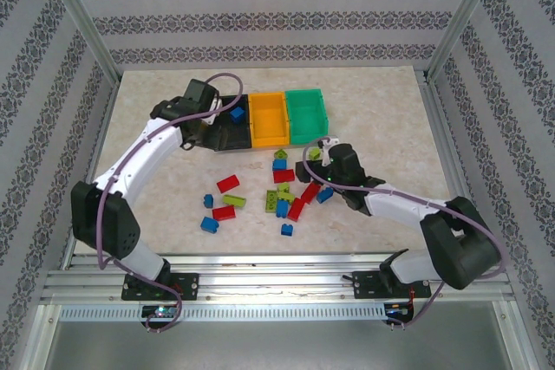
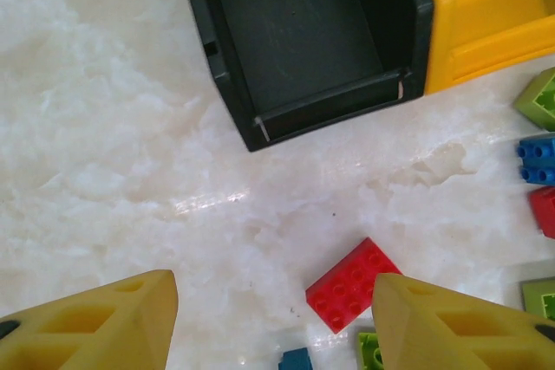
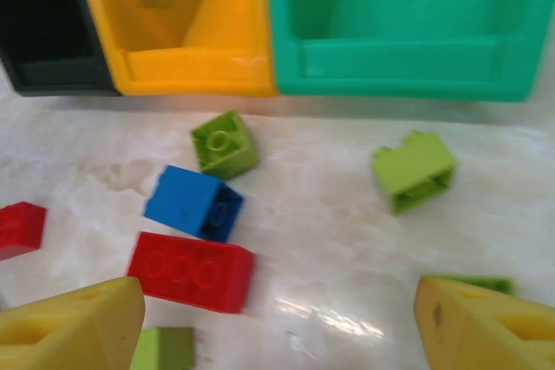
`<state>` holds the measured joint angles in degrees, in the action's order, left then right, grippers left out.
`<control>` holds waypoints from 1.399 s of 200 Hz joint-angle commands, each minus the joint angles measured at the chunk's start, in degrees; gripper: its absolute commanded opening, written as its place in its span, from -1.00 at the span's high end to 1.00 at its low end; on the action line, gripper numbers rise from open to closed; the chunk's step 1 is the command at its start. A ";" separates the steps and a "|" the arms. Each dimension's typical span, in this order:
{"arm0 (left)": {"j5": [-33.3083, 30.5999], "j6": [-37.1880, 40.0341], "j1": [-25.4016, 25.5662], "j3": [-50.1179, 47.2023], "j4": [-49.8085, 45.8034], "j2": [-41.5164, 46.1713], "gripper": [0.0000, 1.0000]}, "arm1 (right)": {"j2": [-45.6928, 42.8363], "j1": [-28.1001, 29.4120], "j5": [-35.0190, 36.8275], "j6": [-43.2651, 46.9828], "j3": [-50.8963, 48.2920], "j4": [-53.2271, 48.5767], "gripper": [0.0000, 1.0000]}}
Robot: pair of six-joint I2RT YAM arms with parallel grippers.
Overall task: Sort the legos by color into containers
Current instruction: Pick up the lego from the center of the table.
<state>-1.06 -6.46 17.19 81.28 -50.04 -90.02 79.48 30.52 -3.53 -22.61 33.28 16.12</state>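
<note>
Legos (image 1: 277,192) loose on tabletop (image 1: 390,119) just before containers (image 1: 267,139). One blue brick (image 1: 236,114) in black bin (image 2: 303,49), so black likely takes blue. Left gripper (image 2: 273,292) spread, empty, near it. Right gripper (image 3: 277,301) spread, empty, facing lime brick (image 3: 414,171) by green bin (image 3: 408,23), likely lining up pick.

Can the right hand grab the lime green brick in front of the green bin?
Probably yes: the open right hand faces the lime green plastic brick, with bare table between them.

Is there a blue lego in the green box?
No. From above, the green bin shows only its own green inside; the one binned blue brick sits in the black bin.
</note>
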 commanded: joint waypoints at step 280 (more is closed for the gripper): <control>4.60 -2.99 -5.32 -12.99 12.35 10.23 -0.21 | 34.81 10.45 0.33 2.56 62.64 -43.71 0.07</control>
<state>5.17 -8.16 13.26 68.88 -39.51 -79.42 111.92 40.66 -1.39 -21.65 87.31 -26.89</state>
